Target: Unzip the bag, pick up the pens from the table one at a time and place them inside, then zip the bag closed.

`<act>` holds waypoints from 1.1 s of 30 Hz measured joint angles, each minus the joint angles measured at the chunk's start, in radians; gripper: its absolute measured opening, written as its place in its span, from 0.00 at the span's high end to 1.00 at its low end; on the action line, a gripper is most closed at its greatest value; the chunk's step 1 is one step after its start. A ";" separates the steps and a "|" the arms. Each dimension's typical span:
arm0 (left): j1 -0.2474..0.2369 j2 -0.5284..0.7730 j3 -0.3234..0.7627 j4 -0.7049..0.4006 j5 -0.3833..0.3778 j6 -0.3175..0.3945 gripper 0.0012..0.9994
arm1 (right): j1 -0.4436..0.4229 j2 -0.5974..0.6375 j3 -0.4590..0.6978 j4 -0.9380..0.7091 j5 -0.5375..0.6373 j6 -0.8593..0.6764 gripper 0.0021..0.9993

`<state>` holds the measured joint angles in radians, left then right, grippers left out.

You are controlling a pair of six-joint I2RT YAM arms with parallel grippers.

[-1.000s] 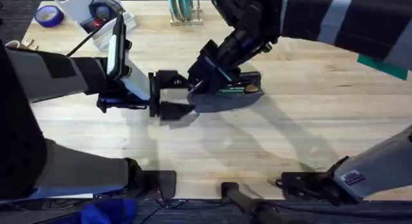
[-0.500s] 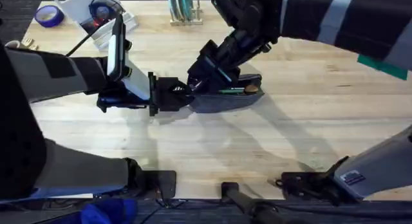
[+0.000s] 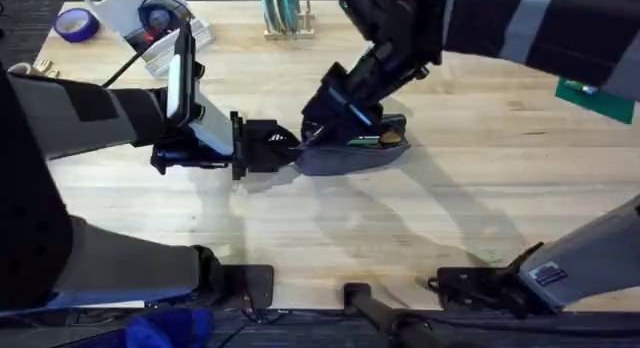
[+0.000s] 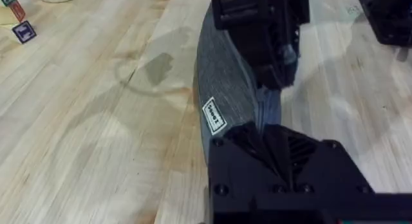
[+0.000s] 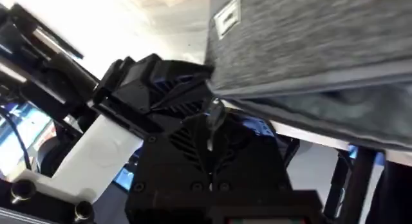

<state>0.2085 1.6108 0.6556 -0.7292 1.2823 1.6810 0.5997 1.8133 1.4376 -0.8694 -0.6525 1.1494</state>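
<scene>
The grey-blue bag (image 3: 352, 156) lies mid-table, its zipper gaping along the far side. Pens (image 3: 368, 140) show inside the gap, one green and one with an orange-brown end. My left gripper (image 3: 283, 148) is shut on the bag's left end; in the left wrist view its black fingers (image 4: 270, 150) pinch the fabric (image 4: 225, 82) just below a small white label. My right gripper (image 3: 318, 128) comes down from the far side onto the zipper near that same end. In the right wrist view a silvery zipper pull (image 5: 212, 120) sits between its fingers, under the bag (image 5: 309, 50).
At the table's far left are a blue tape roll (image 3: 75, 25) and a white box of oddments (image 3: 140, 13). A rack of teal discs (image 3: 285, 13) stands at the far middle. A green item (image 3: 592, 95) lies at the right. Bare wood (image 3: 330, 238) spreads in front of the bag.
The left gripper's fingers, spread around the bag's left end a second ago, have shut on it. The right gripper has shifted slightly rightward along the zipper.
</scene>
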 joint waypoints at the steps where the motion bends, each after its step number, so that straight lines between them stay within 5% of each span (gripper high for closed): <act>1: 0.000 0.000 0.000 0.000 0.000 0.000 0.96 | -0.010 0.000 0.000 -0.012 0.000 -0.010 0.97; 33: 0.000 0.000 0.000 0.000 0.000 0.000 0.96 | -0.202 0.000 0.000 -0.182 0.013 -0.208 0.97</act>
<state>0.2085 1.6108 0.6553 -0.7292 1.2823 1.6809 0.3974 1.8133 1.4376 -1.0510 -0.6395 0.9411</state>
